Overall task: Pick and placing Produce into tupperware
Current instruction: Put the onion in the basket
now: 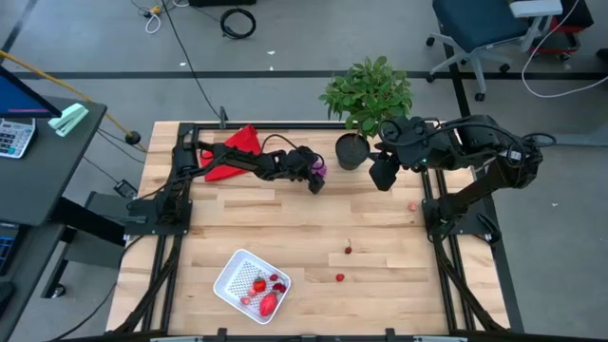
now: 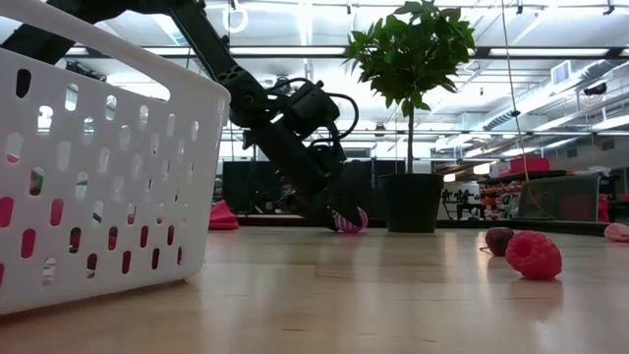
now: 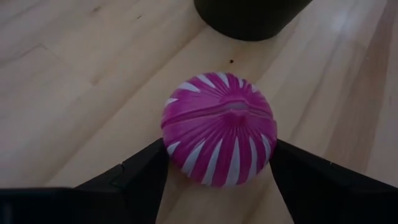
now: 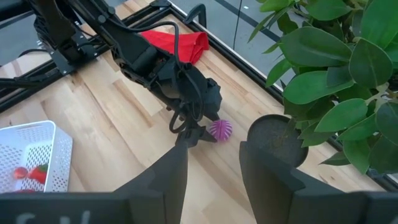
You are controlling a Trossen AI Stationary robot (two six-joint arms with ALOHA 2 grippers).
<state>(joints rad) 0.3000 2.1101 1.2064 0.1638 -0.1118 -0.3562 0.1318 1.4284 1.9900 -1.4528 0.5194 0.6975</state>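
left tool (image 1: 317, 178) astride one purple ball (image 3: 219, 129) on desk (image 1: 285, 228), fingers touching its sides | right tool (image 1: 384, 171) spread, empty, by plant pot (image 1: 351, 151) | white basket (image 1: 252, 285): several red pieces; three more loose

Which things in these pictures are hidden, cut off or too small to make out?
- High view: purple ball is mostly hidden by the left gripper.
- Low view: the white container is cut off by the edge; its contents are hidden by its wall.
- Left wrist view: black pot is cut off at the edge.
- High view: loose red pieces are too small to identify.
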